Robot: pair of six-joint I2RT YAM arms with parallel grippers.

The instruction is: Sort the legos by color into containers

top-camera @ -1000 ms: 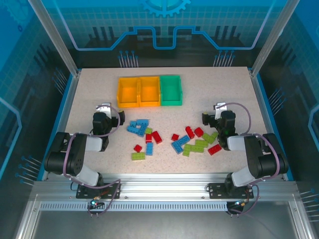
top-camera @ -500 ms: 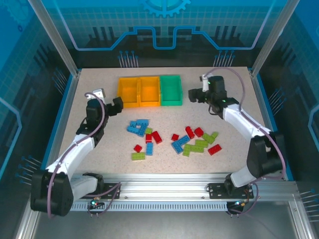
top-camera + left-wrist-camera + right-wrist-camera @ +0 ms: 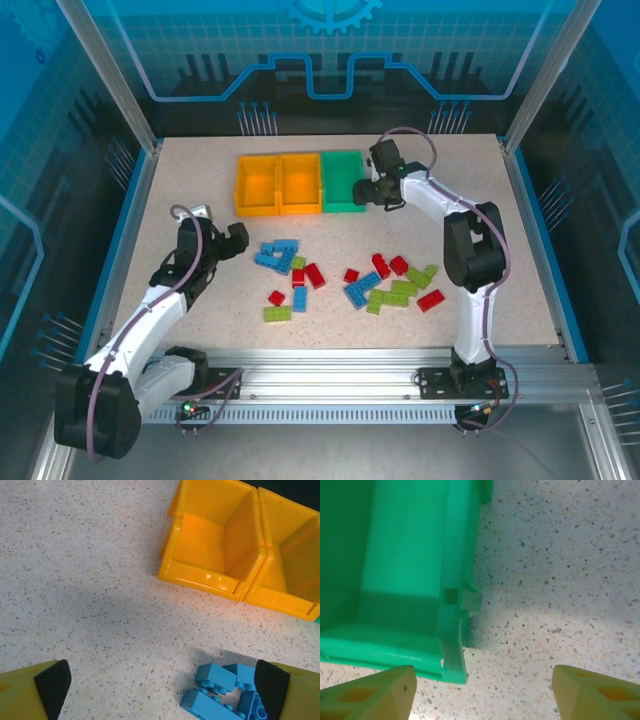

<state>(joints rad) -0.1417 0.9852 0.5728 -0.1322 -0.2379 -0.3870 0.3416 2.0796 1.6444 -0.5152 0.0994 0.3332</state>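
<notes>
Speckled tabletop (image 3: 190, 180) holds two orange-yellow bins (image 3: 256, 211), one green bin (image 3: 343, 208), two lego clusters (image 3: 300, 297)

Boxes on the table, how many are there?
3, in a row at the back: one orange-yellow box on the left, a second orange-yellow box in the middle, a green box on the right. None seems hidden.

Speckled table (image 3: 180, 190); orange-yellow bins (image 3: 256, 208), green bin (image 3: 343, 206); legos (image 3: 288, 258) blue, red, seemingly lime.
</notes>
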